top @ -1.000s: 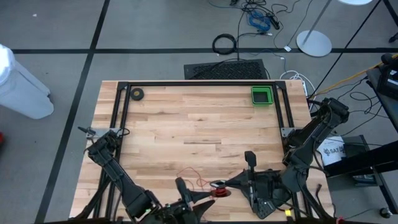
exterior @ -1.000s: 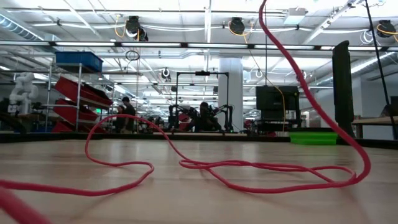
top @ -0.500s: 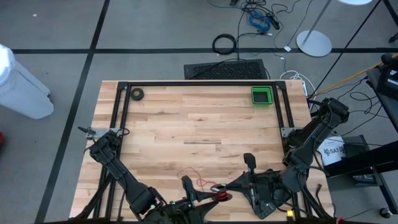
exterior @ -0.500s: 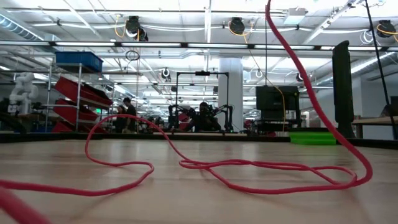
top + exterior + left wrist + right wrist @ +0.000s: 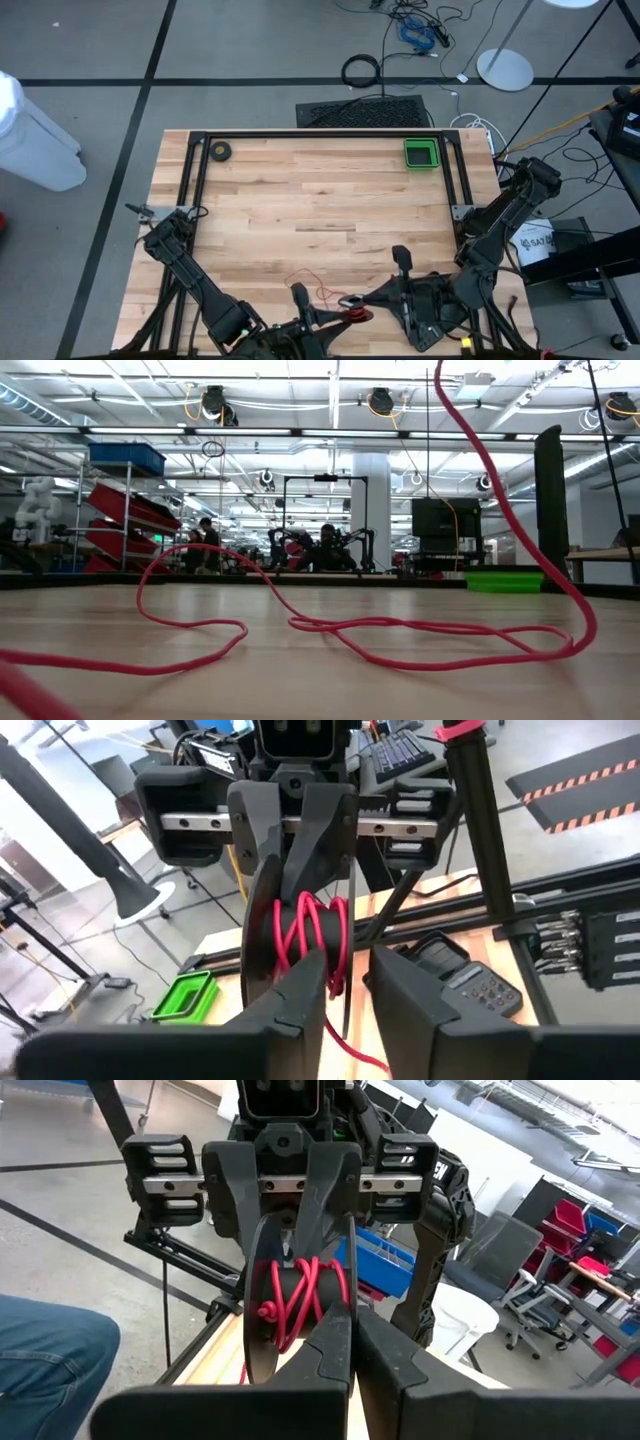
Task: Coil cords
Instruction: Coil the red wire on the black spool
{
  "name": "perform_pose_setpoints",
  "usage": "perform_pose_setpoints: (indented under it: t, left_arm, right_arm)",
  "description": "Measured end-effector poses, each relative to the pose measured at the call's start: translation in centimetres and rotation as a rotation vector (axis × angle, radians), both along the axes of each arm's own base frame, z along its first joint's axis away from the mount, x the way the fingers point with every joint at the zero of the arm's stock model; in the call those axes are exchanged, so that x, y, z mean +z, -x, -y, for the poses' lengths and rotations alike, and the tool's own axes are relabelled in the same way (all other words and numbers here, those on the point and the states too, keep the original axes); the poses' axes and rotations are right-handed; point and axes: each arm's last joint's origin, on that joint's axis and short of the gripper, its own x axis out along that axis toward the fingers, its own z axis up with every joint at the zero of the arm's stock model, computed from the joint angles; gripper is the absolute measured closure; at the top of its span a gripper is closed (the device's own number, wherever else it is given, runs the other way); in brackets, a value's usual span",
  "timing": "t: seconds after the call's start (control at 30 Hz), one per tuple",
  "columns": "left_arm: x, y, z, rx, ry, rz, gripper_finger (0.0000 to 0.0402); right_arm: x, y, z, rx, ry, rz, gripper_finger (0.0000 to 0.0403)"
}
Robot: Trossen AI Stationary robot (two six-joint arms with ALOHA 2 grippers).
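The pale plank tabletop [image 5: 320, 200] is butcher-block wood inside a black metal frame, on grey floor crossed by dark tape lines; the low view looks into a workshop of red racks and ceiling lamps. At the far left edge lies a small dark tape roll [image 5: 219, 151]. At the near edge the left pincer [image 5: 318, 318] and right pincer [image 5: 352, 300] meet, the left still closing, the right closed on the cords [image 5: 352, 313] — thin red wire wound on a dark spool [image 5: 305, 935], its loose end [image 5: 330, 625] looping across the wood. A green tray [image 5: 421, 154] sits far right.

Overhead, table-level, two facing wrist views.
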Motion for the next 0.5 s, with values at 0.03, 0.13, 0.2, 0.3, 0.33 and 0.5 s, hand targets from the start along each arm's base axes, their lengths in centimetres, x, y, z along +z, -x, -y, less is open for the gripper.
perform_pose_setpoints:
  t: [0.03,0.13,0.2,0.3,0.33,0.5]
  left_arm:
    - [-0.01,-0.05,-0.07,0.004,0.012,0.003,0.0327]
    - [-0.04,-0.29,-0.35,0.014,0.023,0.005,0.0354]
    - [-0.25,-0.53,-0.43,0.023,0.020,0.004,0.0371]
    - [-0.44,-0.57,-0.41,0.033,0.011,-0.001,0.0392]
    - [-0.45,-0.58,-0.41,0.037,0.010,0.001,0.0394]
    - [-0.48,-0.41,-0.29,0.073,0.000,0.010,0.0395]
  right_arm:
    - [0.00,-0.05,0.05,-0.002,0.000,0.000,0.0403]
    - [-0.01,-0.18,0.20,-0.012,-0.002,-0.001,0.0403]
    - [0.03,-0.19,0.27,-0.017,-0.005,-0.001,0.0403]
    - [-0.05,-0.20,0.28,-0.018,-0.004,-0.004,0.0403]
    - [-0.04,-0.20,0.29,-0.019,-0.005,-0.003,0.0403]
    - [0.00,-0.19,0.29,-0.022,0.020,0.003,0.0397]
